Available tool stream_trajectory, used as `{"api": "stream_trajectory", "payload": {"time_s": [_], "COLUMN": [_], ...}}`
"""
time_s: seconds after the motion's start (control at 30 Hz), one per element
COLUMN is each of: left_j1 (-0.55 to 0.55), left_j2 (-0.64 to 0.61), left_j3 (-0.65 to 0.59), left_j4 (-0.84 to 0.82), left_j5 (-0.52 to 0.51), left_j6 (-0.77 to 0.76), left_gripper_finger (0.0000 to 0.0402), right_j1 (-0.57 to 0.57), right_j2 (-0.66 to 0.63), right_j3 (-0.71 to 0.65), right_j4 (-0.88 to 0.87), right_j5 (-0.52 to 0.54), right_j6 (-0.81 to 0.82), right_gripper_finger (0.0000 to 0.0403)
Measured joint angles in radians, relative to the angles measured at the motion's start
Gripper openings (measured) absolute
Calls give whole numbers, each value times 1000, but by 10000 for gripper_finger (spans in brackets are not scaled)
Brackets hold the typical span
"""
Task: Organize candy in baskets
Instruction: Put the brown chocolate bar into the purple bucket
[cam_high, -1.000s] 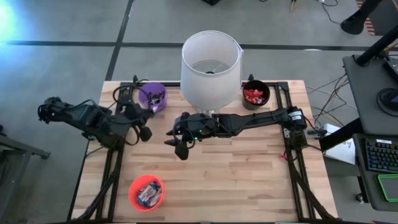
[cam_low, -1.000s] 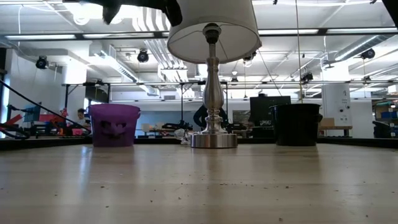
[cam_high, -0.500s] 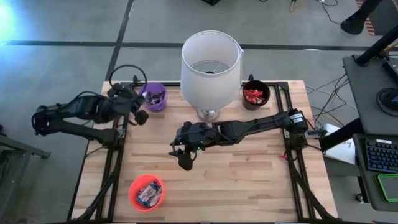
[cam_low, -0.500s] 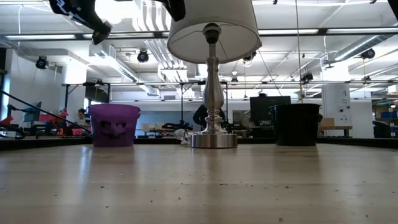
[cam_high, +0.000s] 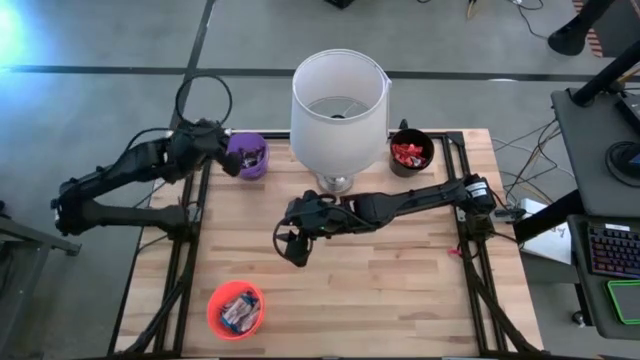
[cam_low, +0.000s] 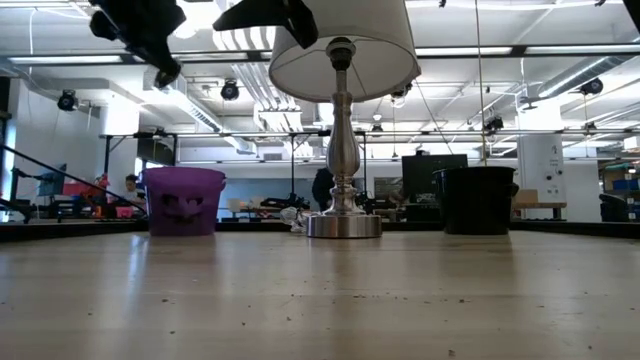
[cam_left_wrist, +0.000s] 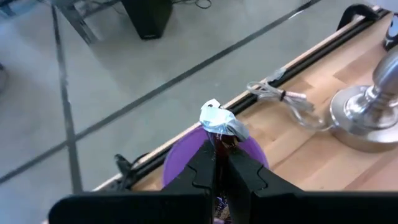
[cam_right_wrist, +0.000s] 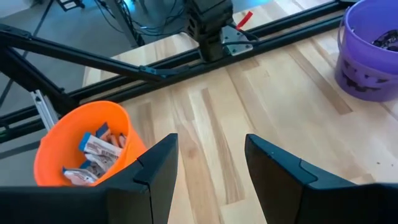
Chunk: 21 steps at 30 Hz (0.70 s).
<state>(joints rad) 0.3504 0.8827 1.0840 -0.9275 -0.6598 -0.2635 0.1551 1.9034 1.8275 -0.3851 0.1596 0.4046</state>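
My left gripper (cam_high: 230, 162) (cam_left_wrist: 217, 154) is shut on a small candy with a dark wrapper and a crinkled silver end (cam_left_wrist: 219, 121). It is held at the left rim of the purple basket (cam_high: 247, 155) (cam_left_wrist: 180, 163), high above it in the low view (cam_low: 163, 72). The purple basket holds dark candies. The black basket (cam_high: 410, 152) holds red candies. The orange basket (cam_high: 236, 309) (cam_right_wrist: 74, 146) holds blue-and-white candies. My right gripper (cam_high: 295, 248) (cam_right_wrist: 208, 168) is open and empty over the middle of the table. My left gripper pinches the candy's dark part (cam_left_wrist: 222, 142) between its two fingertips. The silver end sticks out past the tips. The candy is lifted clear, over the purple basket.
A white lampshade on a metal base (cam_high: 338, 108) (cam_low: 342, 215) stands at the far middle, between the purple and black baskets, its cord (cam_left_wrist: 283, 96) lying along the far edge. Bare wood lies in the middle and at the near right.
My left gripper, still shut on the candy, has gone from the table's left side toward the far edge, up to the purple basket.
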Motion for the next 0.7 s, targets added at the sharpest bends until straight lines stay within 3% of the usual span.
{"api": "stream_trajectory", "payload": {"time_s": [0.13, 0.7], "left_j1": [84, 267], "left_j2": [47, 289], "left_j3": [0, -18], "left_j4": [44, 46], "left_j5": [103, 284], "left_j6": [-2, 118], "left_gripper_finger": [0, 0], "right_j1": [0, 2], "right_j2": [0, -2], "right_j3": [0, 0], "right_j4": [0, -10], "right_j5": [0, -2], "right_j6": [0, 0], "right_gripper_finger": [178, 178]}}
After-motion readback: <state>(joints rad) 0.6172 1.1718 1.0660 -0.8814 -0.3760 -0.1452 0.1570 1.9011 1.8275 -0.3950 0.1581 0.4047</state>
